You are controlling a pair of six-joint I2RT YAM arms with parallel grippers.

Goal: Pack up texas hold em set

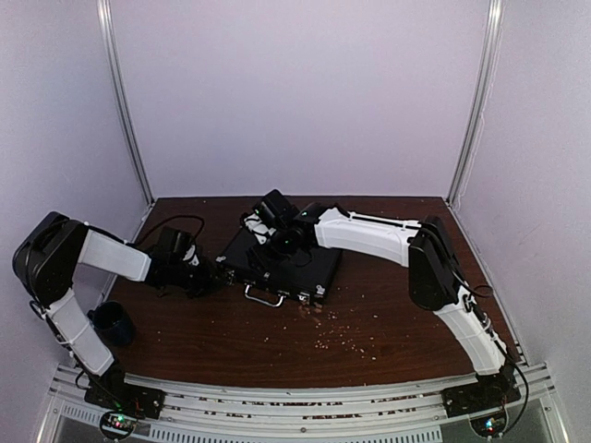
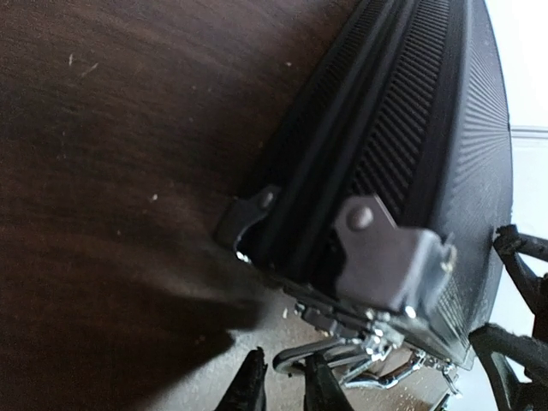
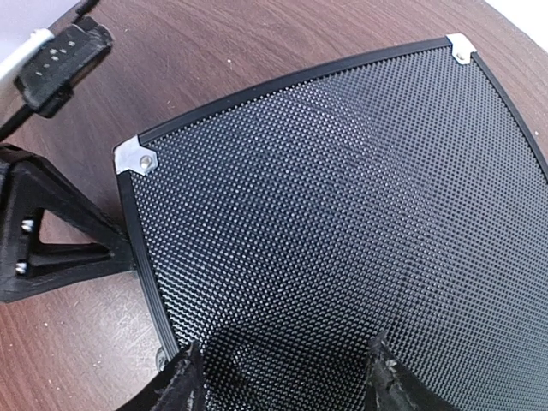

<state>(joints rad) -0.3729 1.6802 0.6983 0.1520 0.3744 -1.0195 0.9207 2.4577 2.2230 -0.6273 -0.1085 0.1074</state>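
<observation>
The texas hold em set's black case (image 1: 282,263) lies closed and flat on the brown table, its silver handle (image 1: 264,296) facing the near edge. My left gripper (image 1: 205,280) is low at the case's front left corner. In the left wrist view its fingers (image 2: 282,387) are nearly together. A silver latch loop (image 2: 301,358) shows in the narrow gap; I cannot tell whether it is pinched. My right gripper (image 1: 277,242) hovers over the dimpled lid (image 3: 342,214), open (image 3: 287,377), nothing between its fingers. Whatever is inside the case is hidden.
A dark blue mug (image 1: 113,323) stands at the near left beside the left arm. Pale crumbs (image 1: 342,337) are scattered on the table (image 1: 388,323) in front of the case. White walls close in the back and both sides.
</observation>
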